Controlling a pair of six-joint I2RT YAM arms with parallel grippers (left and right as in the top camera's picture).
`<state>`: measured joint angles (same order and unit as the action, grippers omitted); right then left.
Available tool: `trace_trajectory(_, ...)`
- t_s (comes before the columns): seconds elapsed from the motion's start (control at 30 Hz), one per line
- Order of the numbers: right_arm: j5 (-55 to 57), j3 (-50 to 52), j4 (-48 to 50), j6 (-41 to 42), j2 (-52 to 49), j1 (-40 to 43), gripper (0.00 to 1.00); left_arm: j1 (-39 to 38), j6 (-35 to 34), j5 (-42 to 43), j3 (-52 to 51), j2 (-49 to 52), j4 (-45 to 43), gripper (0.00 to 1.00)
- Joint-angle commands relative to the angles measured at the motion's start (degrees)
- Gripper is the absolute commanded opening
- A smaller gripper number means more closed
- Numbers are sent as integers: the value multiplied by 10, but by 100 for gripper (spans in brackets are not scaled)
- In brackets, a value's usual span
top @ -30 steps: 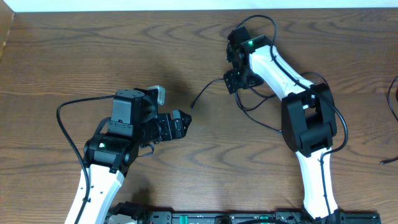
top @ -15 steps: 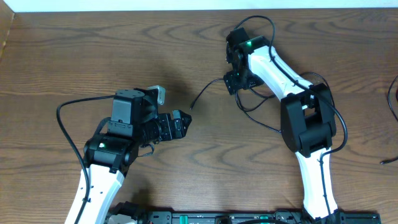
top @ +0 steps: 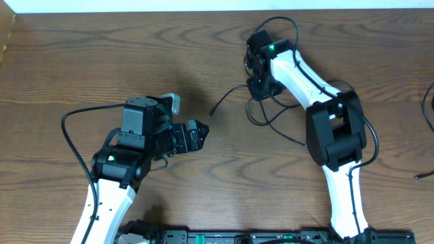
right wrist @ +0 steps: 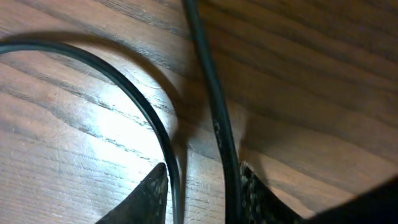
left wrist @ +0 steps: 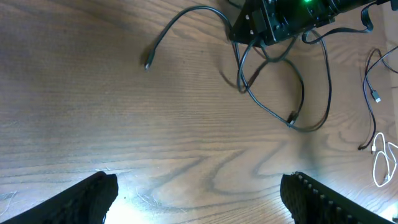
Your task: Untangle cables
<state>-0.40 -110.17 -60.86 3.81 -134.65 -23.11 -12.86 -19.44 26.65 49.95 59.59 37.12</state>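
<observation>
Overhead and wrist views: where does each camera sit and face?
Overhead: above the table, straight down; left arm, right arm, left tool, right tool.
Left wrist: on left arm, facing the cables and right tool; own fingers below.
Right wrist: close above table, facing down; own fingertips flank two cable strands.
Shared: overhead and left wrist show the loose plug end.

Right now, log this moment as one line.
left fingers: open, empty, over wooden table | right fingers: flanking two black cables, grip unclear | cables: loops overlapping, not yet untangled
</observation>
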Motion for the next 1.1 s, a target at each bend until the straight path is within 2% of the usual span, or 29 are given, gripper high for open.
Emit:
trace_trajectory(0.0, 0, 5, -2, -2, -14, -2, 29, -2, 8, -3, 4, 0, 2, 89)
trace_trajectory(0.73, -8, 27, 13, 0, -14, -2, 29, -2, 8, -3, 4, 0, 2, 89)
trace_trajectory(0.77, -8, 27, 13, 0, -14, -2, 27, -2, 8, -3, 4, 0, 2, 89)
trace_trajectory(0.87, -6, 27, 13, 1, -14, -2, 1, -2, 8, -3, 4, 0, 2, 89)
trace_trajectory(1.07, 3, 18, 8, 30, -12, 2, 1, -2, 8, -3, 4, 0, 2, 89)
